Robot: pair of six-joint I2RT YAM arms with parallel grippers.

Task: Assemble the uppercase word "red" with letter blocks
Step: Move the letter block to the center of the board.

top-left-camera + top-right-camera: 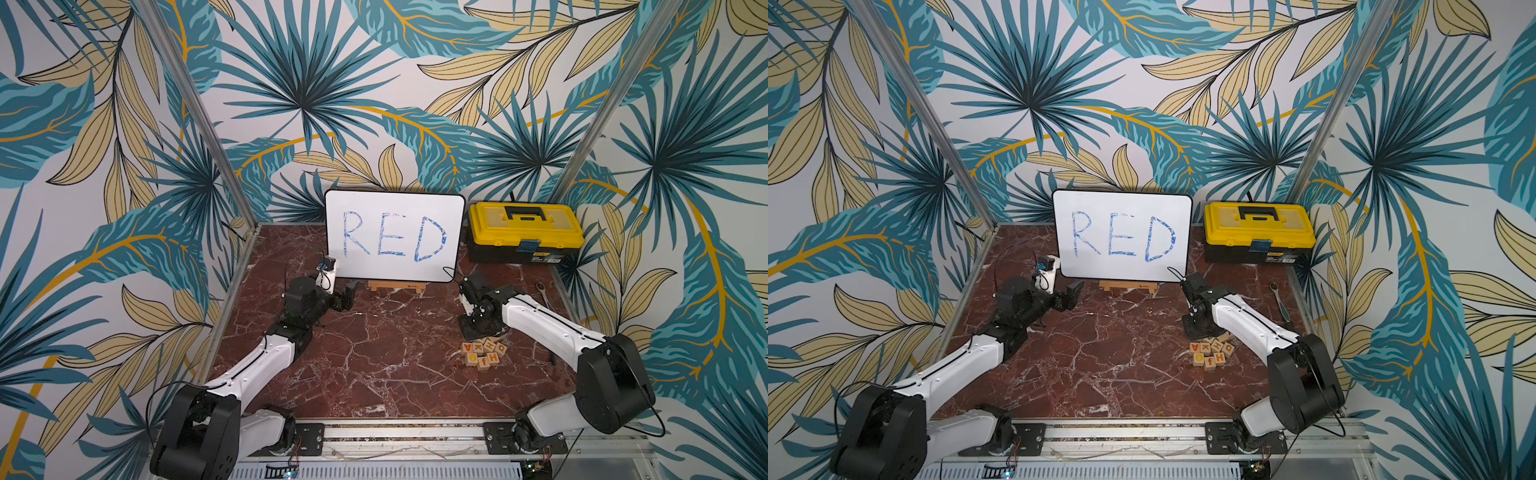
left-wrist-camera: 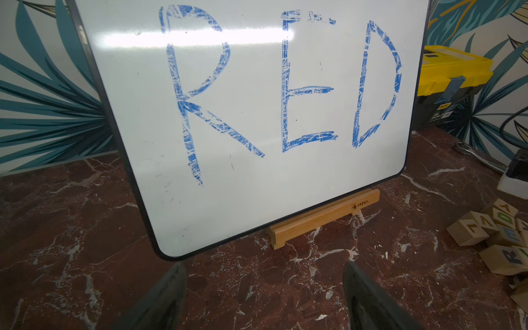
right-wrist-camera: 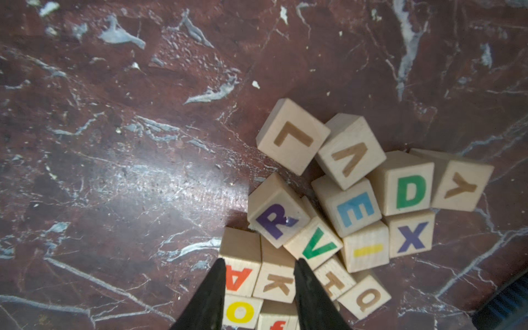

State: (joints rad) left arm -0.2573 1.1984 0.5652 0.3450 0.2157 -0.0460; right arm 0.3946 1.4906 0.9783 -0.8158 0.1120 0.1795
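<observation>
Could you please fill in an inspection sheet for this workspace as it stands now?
Surface: red marble tabletop, white-veined, no spills seen.
Job's things: letter blocks in one loose heap; the R, E and D cubes lie in it, not lined up.
Clutter: whiteboard reading RED on a wooden stand; yellow toolbox, lid closed; ratchet wrench.
Grippers: left gripper open, empty, facing the whiteboard; right gripper over the heap, fingers apart above the A and K cubes, nothing held.
Cables: black cable looping off the left wrist; another by the right wrist.
Surroundings: leaf-patterned walls; metal rail in front.
</observation>
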